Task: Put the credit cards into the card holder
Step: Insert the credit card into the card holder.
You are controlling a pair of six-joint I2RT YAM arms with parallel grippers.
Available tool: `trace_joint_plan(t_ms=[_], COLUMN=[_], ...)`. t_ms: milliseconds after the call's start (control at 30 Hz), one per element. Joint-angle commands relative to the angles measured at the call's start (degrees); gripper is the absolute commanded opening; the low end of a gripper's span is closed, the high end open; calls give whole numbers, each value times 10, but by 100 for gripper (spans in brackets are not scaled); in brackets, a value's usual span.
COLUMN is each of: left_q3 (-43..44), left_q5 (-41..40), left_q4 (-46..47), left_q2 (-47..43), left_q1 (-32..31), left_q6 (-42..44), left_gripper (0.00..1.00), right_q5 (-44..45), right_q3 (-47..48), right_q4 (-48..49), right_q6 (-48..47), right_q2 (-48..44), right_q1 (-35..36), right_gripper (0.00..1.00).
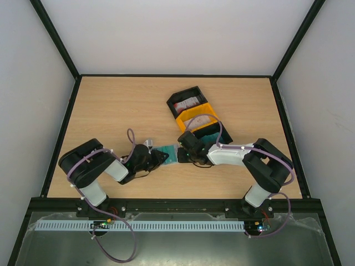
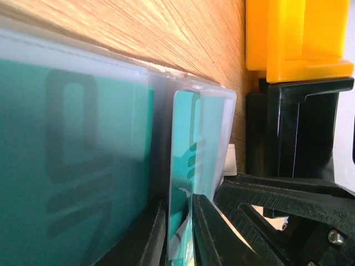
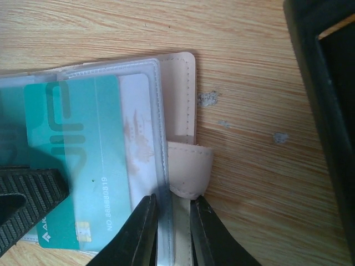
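Two black robot arms reach inward from their bases at the near table edge, the left arm [image 1: 91, 166] and the right arm [image 1: 260, 163] meeting nose to nose at the middle. Plain white walls [image 1: 177, 33] with dark frame rails enclose the space. Light wood-grain table [image 1: 111, 105] fills the floor of it, with a few small grey specks near the right wrist.

A black-and-yellow tray [image 1: 191, 113] with three compartments lies tilted just beyond the right arm's wrist. Its far black compartment holds a pale card with red on it [image 1: 188, 102].

Between the two wrists, on the table, lies the card holder [image 3: 177, 94], opened out: beige stitched cover and tab, with clear pockets spread to the left. A teal card [image 3: 83, 155] sits partly inside one clear pocket.

The right gripper [image 3: 173, 205] has its jaws drawn to a narrow gap, pinching the holder's edge where clear pocket meets beige cover. The left gripper [image 2: 180, 221] has its jaws equally narrow, pinching the teal card by its bare edge, which sticks out of its clear pocket. One ribbed left finger [image 3: 28, 199] lies over the card's lower corner.
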Motion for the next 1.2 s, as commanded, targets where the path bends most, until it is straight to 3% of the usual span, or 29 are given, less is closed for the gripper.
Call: trace_joint_plan(t_ms=[0, 367, 500, 667, 767, 867, 1167], left_q3=[-5, 39, 53, 67, 80, 89, 97], left_q5=[40, 9, 3, -41, -55, -56, -7], left_q4=[-35, -252, -314, -394, -416, -425, -411], left_q2=[5, -91, -123, -162, -164, -149, -148], left_q1=[-6, -5, -5, -5, -4, -4, -4], left_q6=[4, 54, 64, 82, 96, 101, 122], left_gripper=[20, 56, 64, 65, 61, 57, 60], right_q5=[-15, -12, -12, -18, -29, -39, -58], right_q3=[-18, -19, -19, -20, -21, -29, -40], right_q4=[2, 1, 3, 7, 10, 25, 55], right_q6=[11, 9, 9, 8, 7, 10, 21], right_q2=[11, 12, 14, 9, 8, 1, -33], right_q1=[11, 9, 8, 7, 7, 6, 1], right_gripper=[14, 13, 13, 13, 14, 19, 31])
